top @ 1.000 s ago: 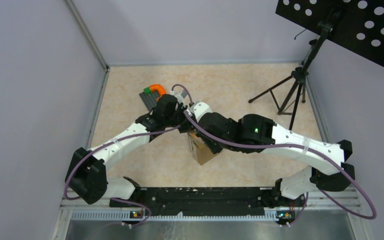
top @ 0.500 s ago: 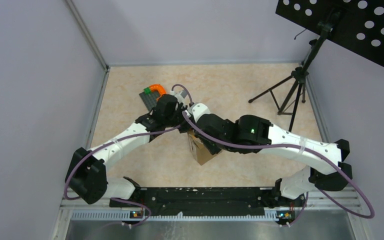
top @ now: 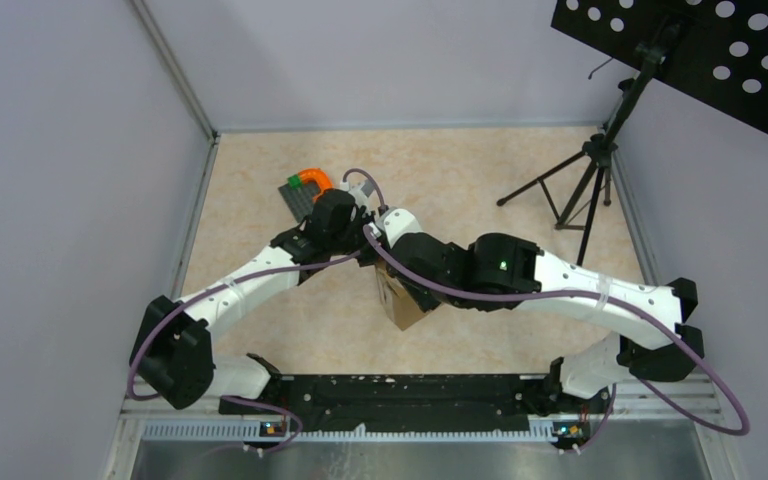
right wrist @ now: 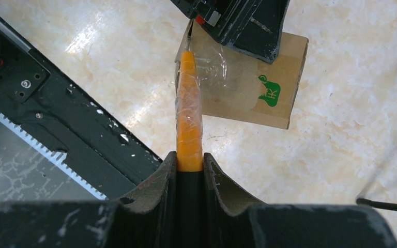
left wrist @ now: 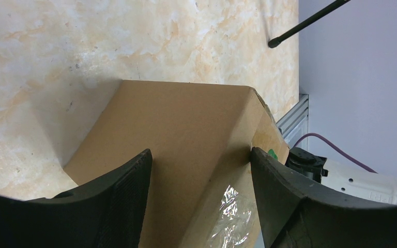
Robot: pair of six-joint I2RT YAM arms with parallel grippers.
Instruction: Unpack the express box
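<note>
Orange tool, wrapped in clear film, is pinched tight in the right gripper. Its tip sits at the near top edge of the express box, where the clear tape crinkles. The box stands on the marbled table between the two grippers. The left gripper reaches over from the box's far side and straddles its edge, one finger on each side.

As I judge it, a sideways push from the tip could twist or tip the box. The tip could also skid off the glossy tape, or bite too deep into the card and whatever lies inside. It works close to the left fingers, so a slip might strike them.

Whether the tip touches the tape is hard to make out, and the contents are hidden. From above, both wrists cover most of the box. Beyond the box, a grey object with orange and green parts is partly masked by the left arm.
</note>
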